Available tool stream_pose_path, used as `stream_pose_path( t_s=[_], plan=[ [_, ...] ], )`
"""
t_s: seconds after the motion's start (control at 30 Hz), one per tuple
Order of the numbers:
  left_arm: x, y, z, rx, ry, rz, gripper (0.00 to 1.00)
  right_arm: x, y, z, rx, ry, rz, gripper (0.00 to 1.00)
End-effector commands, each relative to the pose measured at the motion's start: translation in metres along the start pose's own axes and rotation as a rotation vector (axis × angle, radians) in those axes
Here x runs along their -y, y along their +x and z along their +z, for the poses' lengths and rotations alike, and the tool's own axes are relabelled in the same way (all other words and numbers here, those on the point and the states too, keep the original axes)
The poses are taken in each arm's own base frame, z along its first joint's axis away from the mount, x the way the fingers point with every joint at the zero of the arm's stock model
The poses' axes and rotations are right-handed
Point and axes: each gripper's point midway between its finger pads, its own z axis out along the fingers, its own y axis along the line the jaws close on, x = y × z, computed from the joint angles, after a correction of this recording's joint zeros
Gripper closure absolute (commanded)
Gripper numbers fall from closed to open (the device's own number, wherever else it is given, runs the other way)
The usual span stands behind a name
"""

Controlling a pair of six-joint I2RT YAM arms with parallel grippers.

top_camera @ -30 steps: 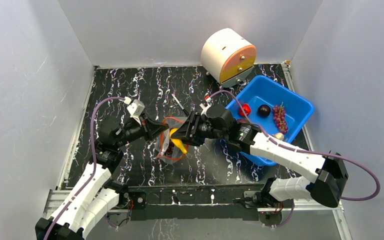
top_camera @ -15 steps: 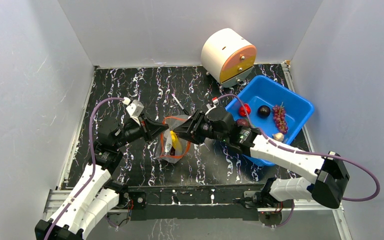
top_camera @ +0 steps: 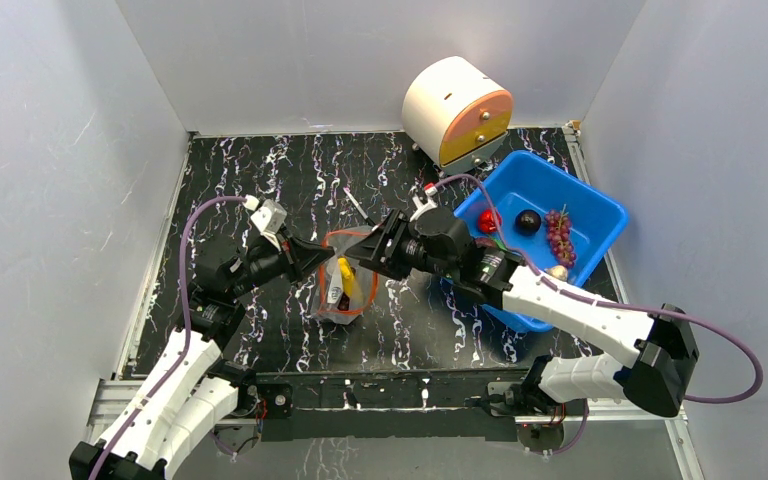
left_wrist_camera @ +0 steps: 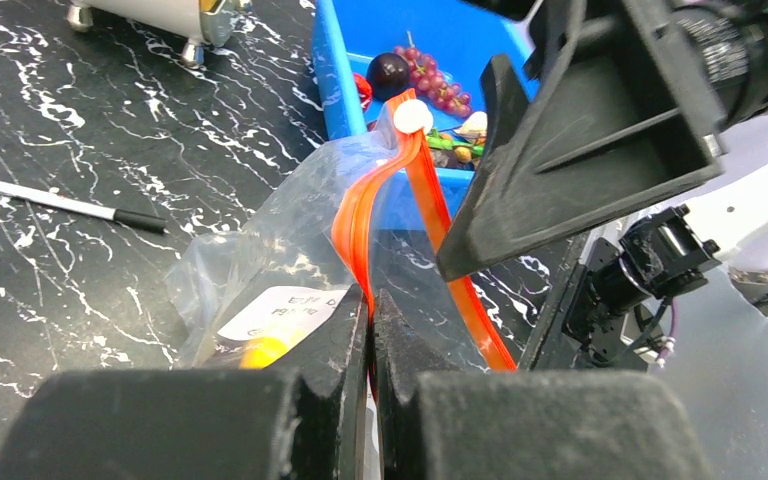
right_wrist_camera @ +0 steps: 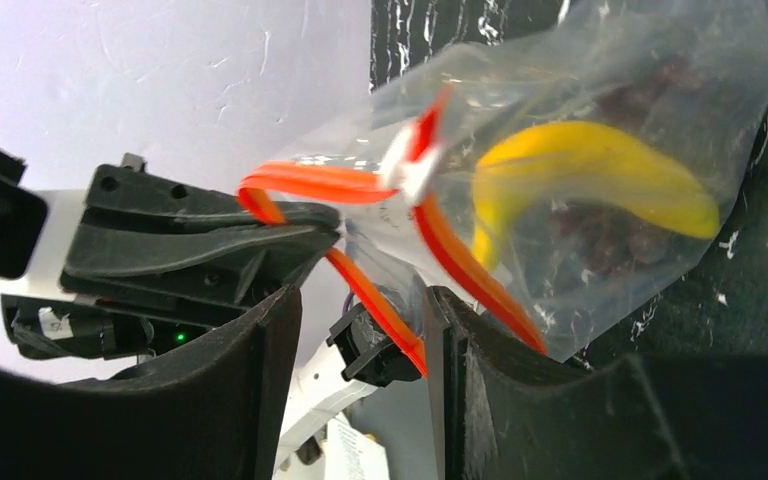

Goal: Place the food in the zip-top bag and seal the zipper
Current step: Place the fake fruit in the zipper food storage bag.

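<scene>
My left gripper is clamped on the zipper. The strip runs on between my right gripper's parted jaws. The bag, with the banana inside, sits mid-table between both.

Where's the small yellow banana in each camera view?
Top external: small yellow banana at centre, inside the clear plastic bag.
Left wrist: bottom left, a yellow sliver below the white label.
Right wrist: upper right, seen through the bag.
Shared landmark: the red-orange zipper strip.
</scene>
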Motion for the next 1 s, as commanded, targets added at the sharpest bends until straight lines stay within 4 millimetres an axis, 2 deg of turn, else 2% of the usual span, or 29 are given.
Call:
stream_pose_path(
  t_s=[0.0, 0.1, 0.3, 0.57, 0.7, 0.8, 0.87, 0.97],
  plan=[
    [-0.001, -0.019, -0.004, 0.05, -0.039, 0.063, 1.0, -0.051, -0.019, -0.022, 0.06, -0.12, -0.157, 0.53],
    [-0.006, -0.018, -0.005, 0.039, -0.073, 0.061, 1.0, -0.051, -0.031, -0.027, 0.109, -0.075, -0.229, 0.51],
    [-0.022, -0.018, -0.007, 0.028, -0.167, 0.056, 1.0, -0.058, -0.069, -0.045, 0.265, 0.016, -0.402, 0.5],
    [-0.025, -0.018, -0.008, 0.032, -0.184, 0.055, 1.0, -0.024, -0.141, -0.074, 0.545, 0.374, -0.667, 0.51],
    [-0.022, -0.018, -0.007, 0.035, -0.169, 0.052, 1.0, -0.007, -0.169, -0.088, 0.607, 0.506, -0.754, 0.49],
    [-0.022, -0.017, -0.006, 0.028, -0.164, 0.042, 1.0, 0.017, -0.197, -0.095, 0.606, 0.6, -0.79, 0.47],
    [-0.022, -0.018, -0.007, 0.027, -0.168, 0.042, 1.0, 0.044, -0.222, -0.1, 0.595, 0.677, -0.75, 0.48],
    [-0.022, -0.018, -0.008, 0.027, -0.173, 0.046, 1.0, 0.086, -0.247, -0.106, 0.581, 0.776, -0.691, 0.48]
  ],
)
